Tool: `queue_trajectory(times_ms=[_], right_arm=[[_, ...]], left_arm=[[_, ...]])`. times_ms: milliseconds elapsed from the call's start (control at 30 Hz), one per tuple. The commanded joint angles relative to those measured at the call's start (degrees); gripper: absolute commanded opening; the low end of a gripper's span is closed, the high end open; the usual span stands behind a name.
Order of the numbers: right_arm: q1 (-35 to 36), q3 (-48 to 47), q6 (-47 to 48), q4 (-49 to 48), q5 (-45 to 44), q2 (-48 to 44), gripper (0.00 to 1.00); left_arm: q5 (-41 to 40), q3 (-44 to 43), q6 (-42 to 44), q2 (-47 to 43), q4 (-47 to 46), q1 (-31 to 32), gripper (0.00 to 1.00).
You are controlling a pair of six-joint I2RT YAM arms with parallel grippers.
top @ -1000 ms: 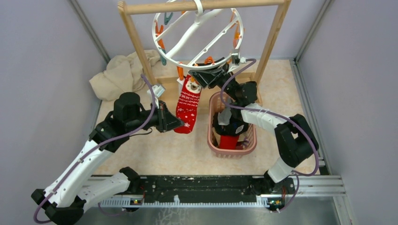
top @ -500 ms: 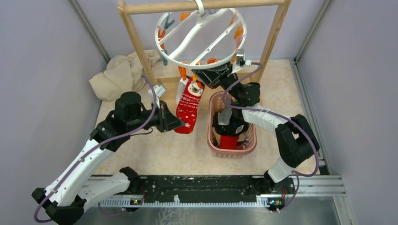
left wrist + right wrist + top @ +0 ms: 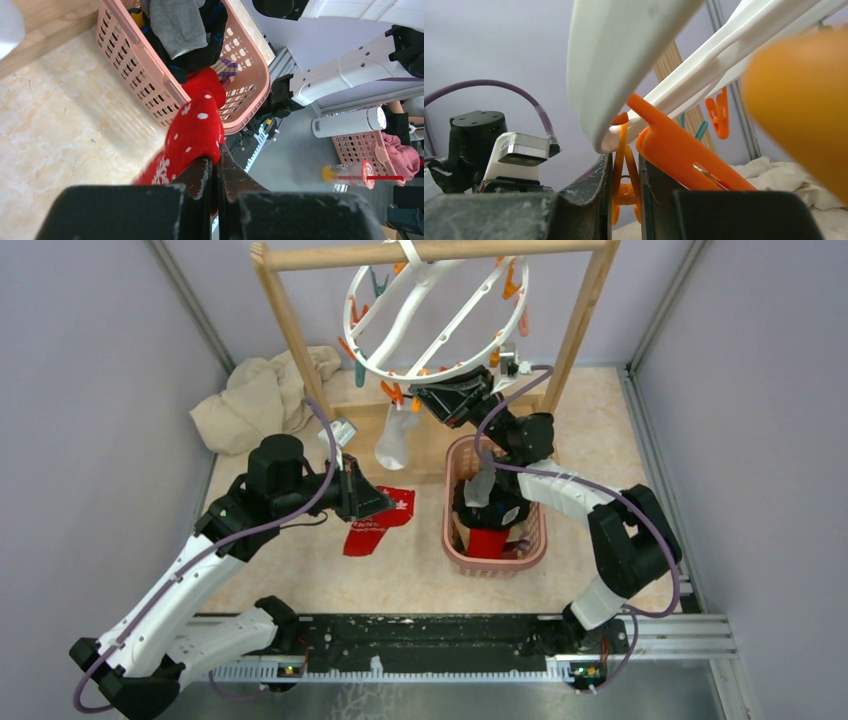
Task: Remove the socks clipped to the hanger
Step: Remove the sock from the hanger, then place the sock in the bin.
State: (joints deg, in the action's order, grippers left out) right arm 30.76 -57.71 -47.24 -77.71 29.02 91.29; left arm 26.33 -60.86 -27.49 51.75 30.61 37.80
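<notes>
The white ring hanger (image 3: 372, 358) hangs tilted from the wooden rack, with orange and teal clips along its rim. A white sock (image 3: 393, 440) dangles from a clip at its near edge. My right gripper (image 3: 424, 400) is shut on an orange clip (image 3: 625, 172) under the ring (image 3: 624, 60). My left gripper (image 3: 386, 503) is shut on the red sock with white pattern (image 3: 375, 525), which is free of the hanger and droops toward the table. In the left wrist view the red sock (image 3: 195, 127) is pinched between the left gripper's (image 3: 216, 161) fingers.
A pink lattice basket (image 3: 452, 540) holding red, grey and dark socks stands right of centre, also seen in the left wrist view (image 3: 160, 82). The wooden rack frame (image 3: 288, 330) spans the back. A beige cloth (image 3: 255, 400) lies at back left.
The right gripper closed on the orange clip. The red sock came off it and dropped, now hanging only from the left gripper. The hanger swung and tilted, uncovering the white sock.
</notes>
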Motion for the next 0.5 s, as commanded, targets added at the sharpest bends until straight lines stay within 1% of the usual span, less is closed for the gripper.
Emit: queue_trajectory(times_ms=[0,67,100,200,300,367,467], right_arm=[[-0.62,0.52,-0.24,0.27,0.88,-0.66,0.0],[-0.62,1.22,-0.23,0.19,0.94,-0.71,0.0],[-0.62,1.6,-0.26,0.19,0.94,-0.74,0.04],[-0.72,2.35,-0.46,0.24,1.16,-0.72,0.23],[-0.86,2.85,-0.62,0.35,1.53,-0.83,0.35],[-0.96,3.18,-0.55,0.43,1.61,-1.04,0.47],[-1.06,3.92,-0.22,0.94,1.59,-1.75,0.58]], left_arm=[[1.23,-0.9,-0.64,0.05,-2.27,0.17,0.01],[1.4,-0.93,-0.71,0.07,-2.39,0.17,0.01],[1.47,-0.93,-0.77,0.13,-2.51,0.17,0.01],[1.82,-0.85,-0.9,0.1,-2.74,0.17,0.01],[2.16,-0.69,-1.22,0.09,-3.16,0.17,0.01],[2.57,-0.58,-1.53,0.06,-3.68,0.17,0.01],[3.45,-0.7,-2.09,-0.08,-4.44,0.17,0.01]])
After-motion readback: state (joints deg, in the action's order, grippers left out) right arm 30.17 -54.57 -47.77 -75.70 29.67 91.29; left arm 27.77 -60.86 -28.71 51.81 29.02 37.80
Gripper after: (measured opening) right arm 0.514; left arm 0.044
